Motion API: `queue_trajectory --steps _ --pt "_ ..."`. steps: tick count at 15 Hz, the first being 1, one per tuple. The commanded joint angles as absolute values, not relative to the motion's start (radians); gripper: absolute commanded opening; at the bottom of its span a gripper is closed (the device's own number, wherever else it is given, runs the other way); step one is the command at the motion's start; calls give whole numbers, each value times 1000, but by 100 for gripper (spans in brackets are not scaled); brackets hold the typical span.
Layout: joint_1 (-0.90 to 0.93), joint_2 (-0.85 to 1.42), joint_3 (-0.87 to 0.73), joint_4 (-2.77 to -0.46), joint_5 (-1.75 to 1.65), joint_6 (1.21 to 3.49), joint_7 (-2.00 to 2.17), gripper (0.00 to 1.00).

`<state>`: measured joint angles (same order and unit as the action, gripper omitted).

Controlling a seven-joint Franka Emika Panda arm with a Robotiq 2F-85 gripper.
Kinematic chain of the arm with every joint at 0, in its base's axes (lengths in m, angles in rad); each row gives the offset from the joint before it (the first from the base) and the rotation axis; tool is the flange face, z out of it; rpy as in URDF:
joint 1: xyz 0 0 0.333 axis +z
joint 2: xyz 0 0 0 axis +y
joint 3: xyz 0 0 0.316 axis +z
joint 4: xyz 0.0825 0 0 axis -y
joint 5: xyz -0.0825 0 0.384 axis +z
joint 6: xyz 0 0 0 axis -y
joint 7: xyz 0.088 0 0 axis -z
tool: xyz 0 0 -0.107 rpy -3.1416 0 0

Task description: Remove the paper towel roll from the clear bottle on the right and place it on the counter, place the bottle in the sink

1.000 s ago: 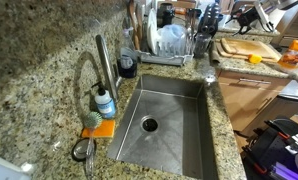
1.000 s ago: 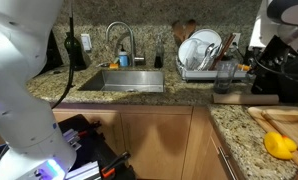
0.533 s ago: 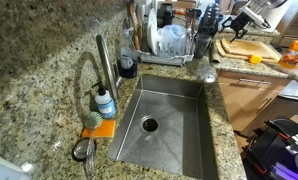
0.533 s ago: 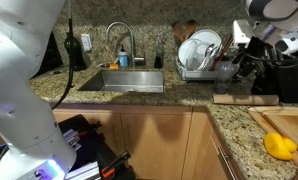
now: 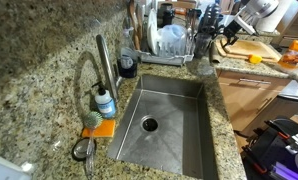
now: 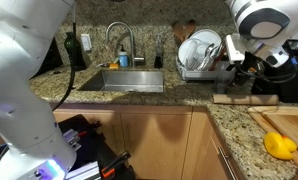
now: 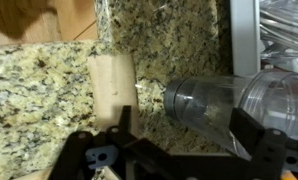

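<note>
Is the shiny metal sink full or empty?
Empty: in an exterior view the rectangular stainless-steel sink shows only bare floor and its round dark drain hole.

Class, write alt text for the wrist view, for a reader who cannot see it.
A clear bottle shows against the speckled granite counter, just beyond the open gripper. A pale tan roll lies left of it.

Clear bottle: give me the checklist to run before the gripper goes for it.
1. Gripper open: ok, spread wide.
2. Clear bottle centred in the gripper: not ok, it sits off to one side in the wrist view.
3. Paper towel roll off the bottle: ok, it lies on the counter.
4. Sink free to receive the bottle: ok, nothing shows in the basin.
5. Clearance from the dish rack: cannot tell.
</note>
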<state>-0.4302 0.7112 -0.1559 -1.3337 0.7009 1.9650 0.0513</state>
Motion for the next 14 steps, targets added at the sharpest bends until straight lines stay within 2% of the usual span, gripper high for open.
queue_trajectory --steps 1,9,10,14 --pt "-440 727 -135 -1328 691 1987 37 100" --pt "-378 636 -167 -1397 660 2085 40 100" --pt "-414 688 -133 -1333 669 2052 32 100" --pt "-404 664 -139 -1345 663 2059 39 100"
